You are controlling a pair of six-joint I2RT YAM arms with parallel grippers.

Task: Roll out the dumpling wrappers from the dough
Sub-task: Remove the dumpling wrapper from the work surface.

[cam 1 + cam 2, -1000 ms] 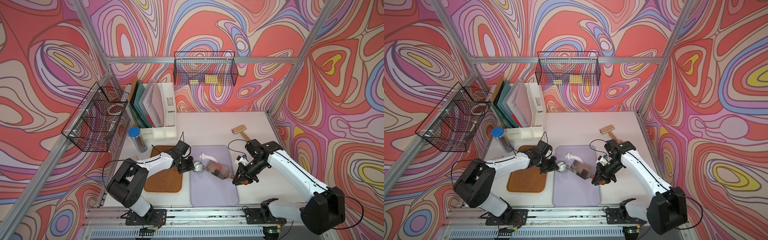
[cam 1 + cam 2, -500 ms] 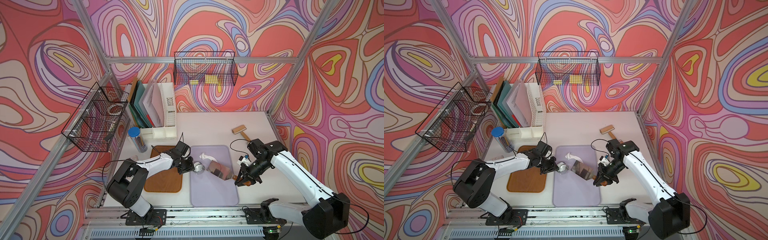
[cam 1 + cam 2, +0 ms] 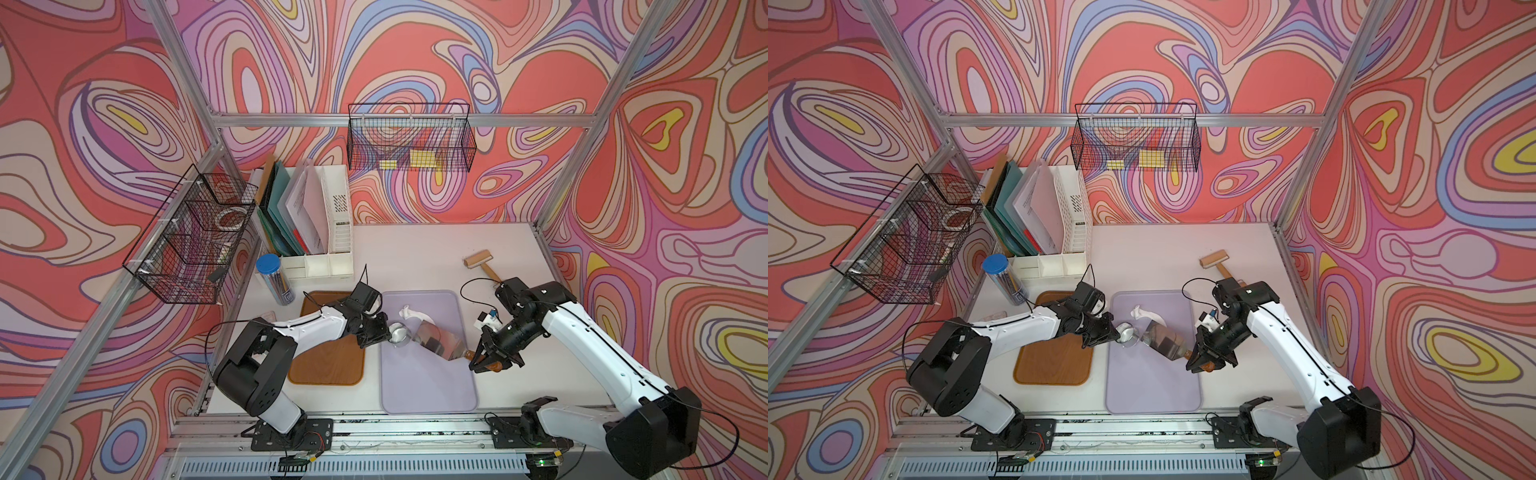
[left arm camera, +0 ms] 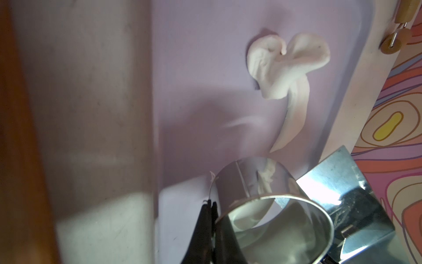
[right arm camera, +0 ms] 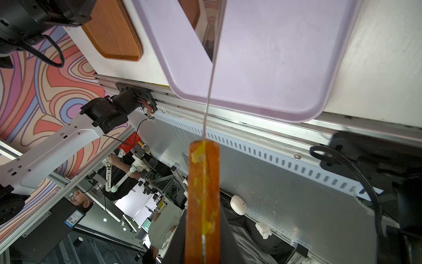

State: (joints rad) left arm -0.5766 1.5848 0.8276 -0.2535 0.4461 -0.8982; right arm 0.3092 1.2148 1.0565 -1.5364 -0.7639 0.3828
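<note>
1. Left wrist view: the left pincer [image 4: 209, 211] is clenched on the wall of the steel ring [image 4: 269, 205], which stands on the lilac tray [image 4: 194, 80]. A pale patch shows inside the ring, but I cannot tell whether it is a cut wrapper or only a reflection.
2. The dough [image 4: 280, 68] is a ragged, folded scrap with a thin tail. It lies on the tray at about 1 o'clock from the ring, near it but apart.
3. The right pincer [image 3: 490, 362] grasps the orange wooden handle of the scraper [image 3: 436, 345]. The mirrored blade reaches to the ring's 3 to 4 o'clock side, either touching it or just beside it.
4. Compared with a second ago, the ring, the left arm and the dough scrap have stayed put. The right arm has shifted only slightly, and the blade's face still looks dark and reddish from above.
5. My reading is that rolling is over for this piece and the scraper is working to free what the ring cut. The roller [image 3: 478, 259] lies unheld at the tabletop's [image 3: 415, 249] 1 o'clock, and the wooden tray [image 3: 328, 365] sits at the lilac tray's 9 o'clock.
6. No writing can be read. The blue-lidded canister [image 3: 272, 278] has a label with a dark square code, too small to make out. The sheets in the file rack [image 3: 316, 212] and the yellow tags in the wire basket [image 3: 411, 143] are equally illegible.
</note>
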